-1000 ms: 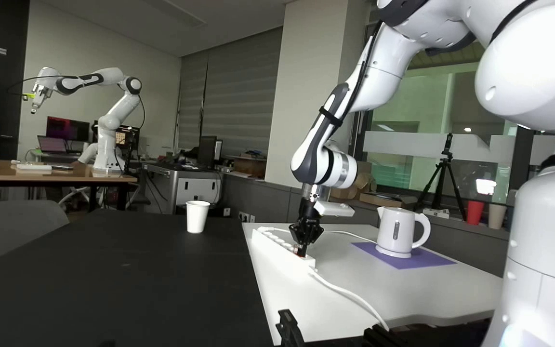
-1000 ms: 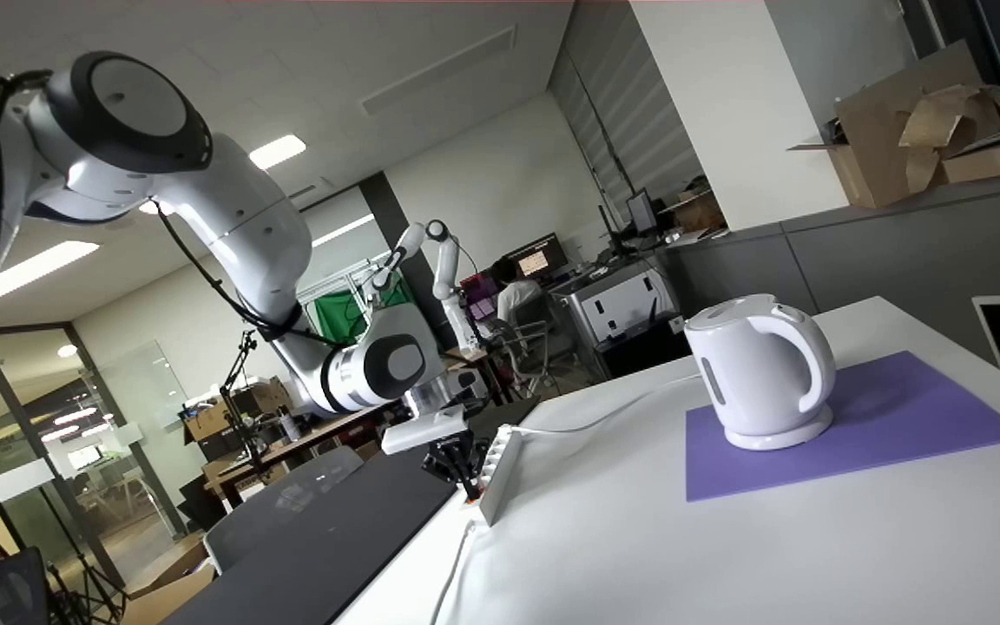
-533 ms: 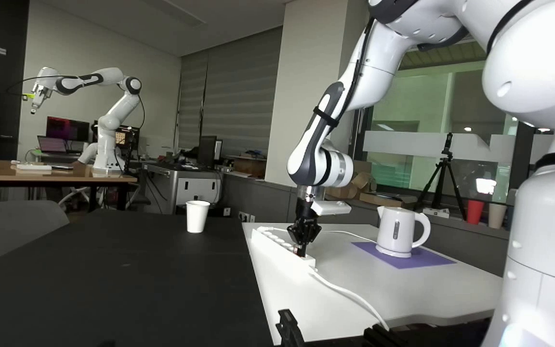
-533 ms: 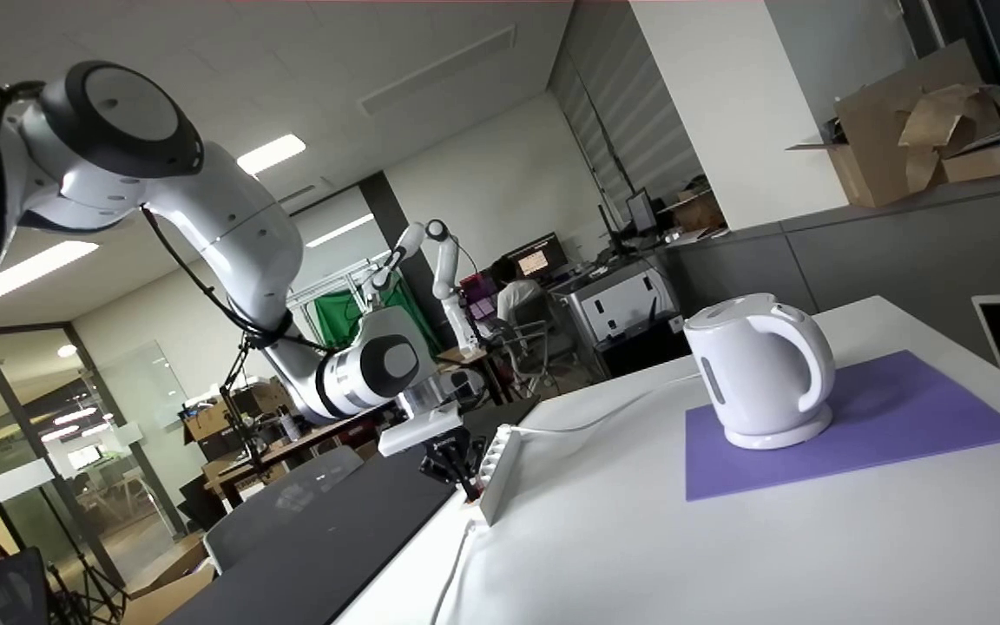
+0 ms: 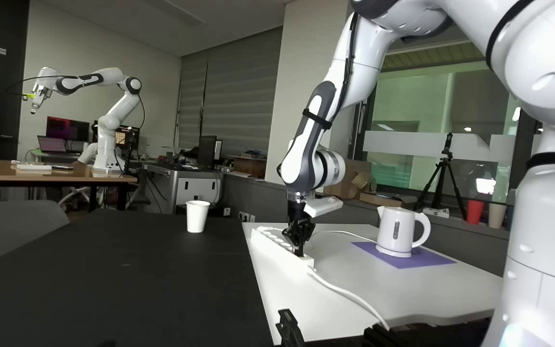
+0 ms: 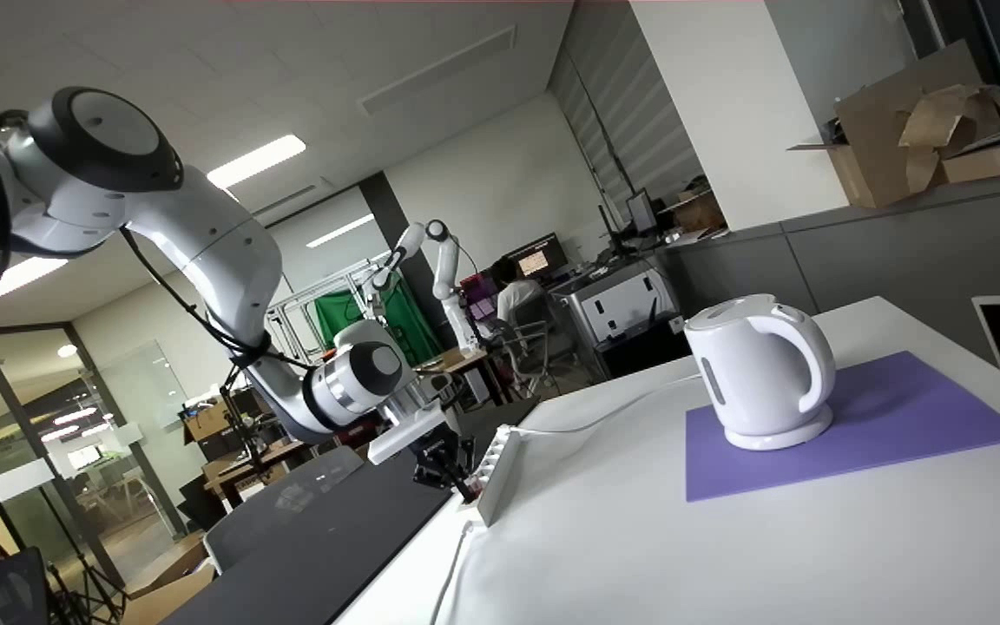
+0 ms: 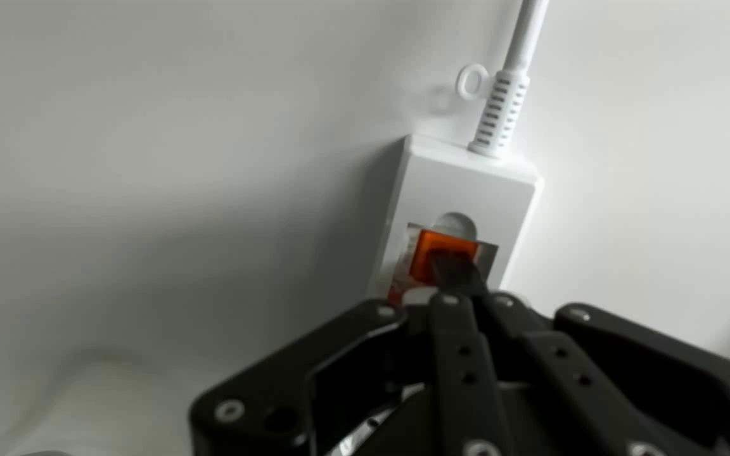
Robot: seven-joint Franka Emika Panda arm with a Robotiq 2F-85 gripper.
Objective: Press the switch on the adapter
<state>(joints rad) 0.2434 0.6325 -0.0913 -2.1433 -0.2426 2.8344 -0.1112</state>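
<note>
The adapter, a long white power strip, lies on the white table in both exterior views (image 5: 309,261) (image 6: 501,476). Its cord end shows in the wrist view (image 7: 466,183). The switch, an orange-red rocker (image 7: 428,250), sits near that end, partly hidden under my fingertips. My gripper (image 7: 457,269) is shut with its fingertips together, and they appear to rest on the switch. In both exterior views the gripper (image 5: 299,253) (image 6: 467,495) points down onto the strip's cord end, with the wrist tilted. Nothing is held between the fingers.
A white kettle (image 5: 395,231) (image 6: 760,382) stands on a purple mat (image 5: 427,264) (image 6: 917,425). A white cord (image 5: 345,291) runs from the strip across the table. A white paper cup (image 5: 197,217) stands on the adjoining black table (image 5: 128,284).
The arm and wrist have swung and tilted, moving left and slightly down in both exterior views. The fingertips stay at the switch end of the strip. The gripper remains shut.
</note>
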